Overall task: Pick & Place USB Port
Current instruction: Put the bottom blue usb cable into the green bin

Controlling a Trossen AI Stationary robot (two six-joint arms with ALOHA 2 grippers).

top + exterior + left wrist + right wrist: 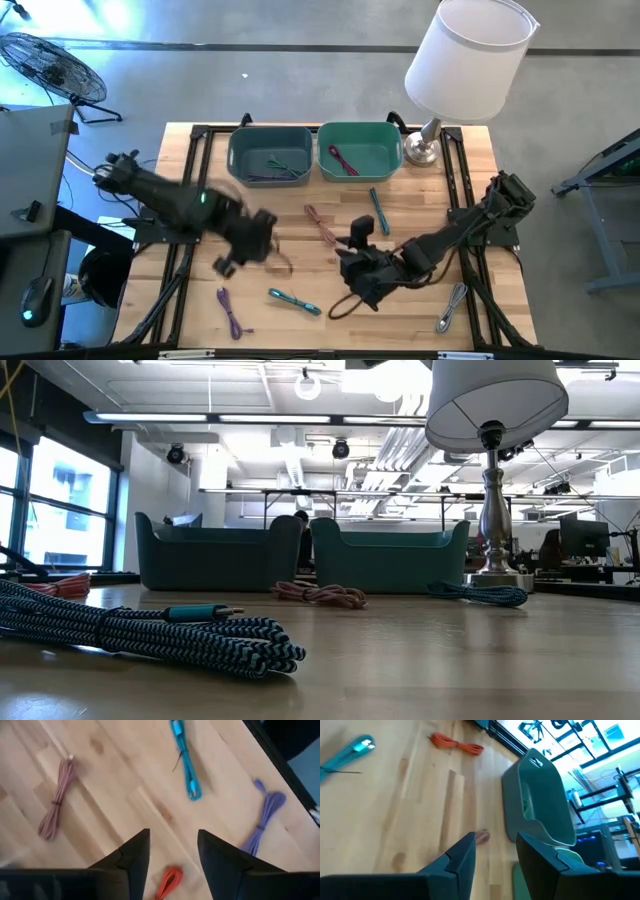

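Left gripper (243, 250) left of frame centre, fingers (135, 857) parted, holding nothing, above orange cable (167, 882) | right gripper (358, 272) lower centre, parted, empty | bins (270, 155) top centre | risk: coils spring loose, slipping a partial pinch.

Open-plan room behind a pale wooden table (400, 310): grey floor (300, 90), white ceiling with strip lights (250, 418), tall windows (60, 510), a floor fan (50, 65), and a white-shaded table lamp (470, 55).
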